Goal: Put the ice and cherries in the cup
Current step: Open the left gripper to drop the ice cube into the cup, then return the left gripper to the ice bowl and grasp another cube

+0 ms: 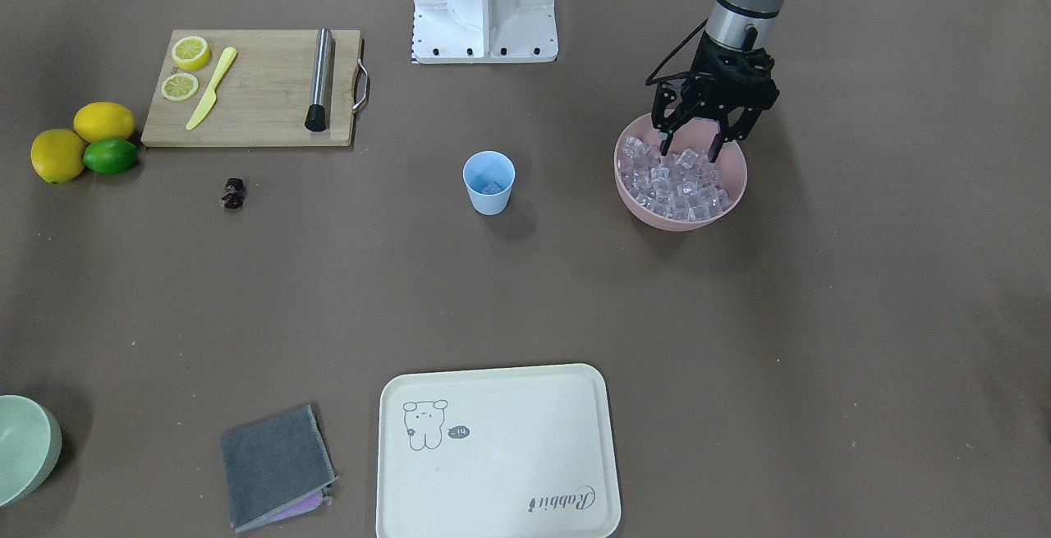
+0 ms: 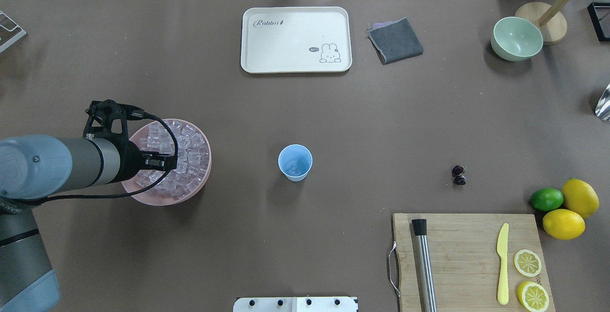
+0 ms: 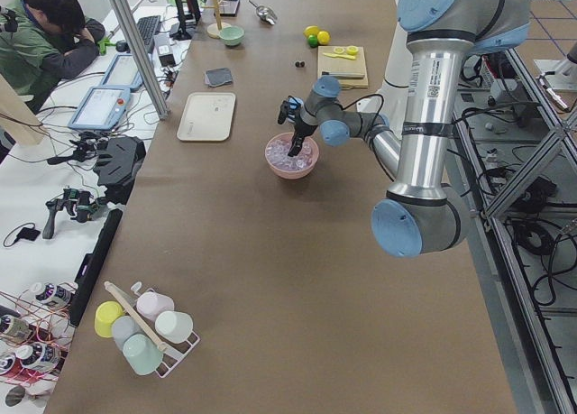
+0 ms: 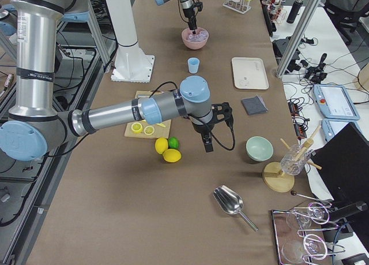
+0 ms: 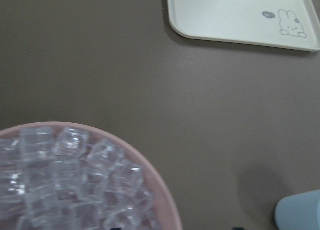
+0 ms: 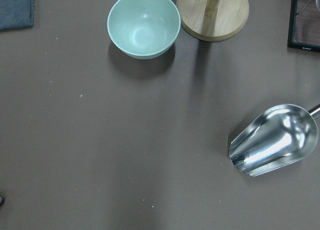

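Note:
The light-blue cup (image 1: 489, 183) stands upright mid-table, also in the overhead view (image 2: 295, 162), with what looks like one clear cube in it. The ice (image 1: 677, 185) fills a pink bowl (image 1: 681, 222) on the robot's left. My left gripper (image 1: 690, 150) is open, its fingertips above the cubes at the bowl's robot-side edge. The cherries (image 1: 233, 193) lie on the table on the robot's right, near the cutting board. My right gripper (image 4: 206, 145) shows only in the exterior right view, above the table beyond the lemons; I cannot tell whether it is open or shut.
A cutting board (image 1: 254, 86) holds lemon halves, a yellow knife and a metal rod. Two lemons and a lime (image 1: 109, 155) sit beside it. A cream tray (image 1: 497, 452), grey cloth (image 1: 275, 464), green bowl (image 2: 517, 38) and metal scoop (image 6: 275, 140) lie farther out.

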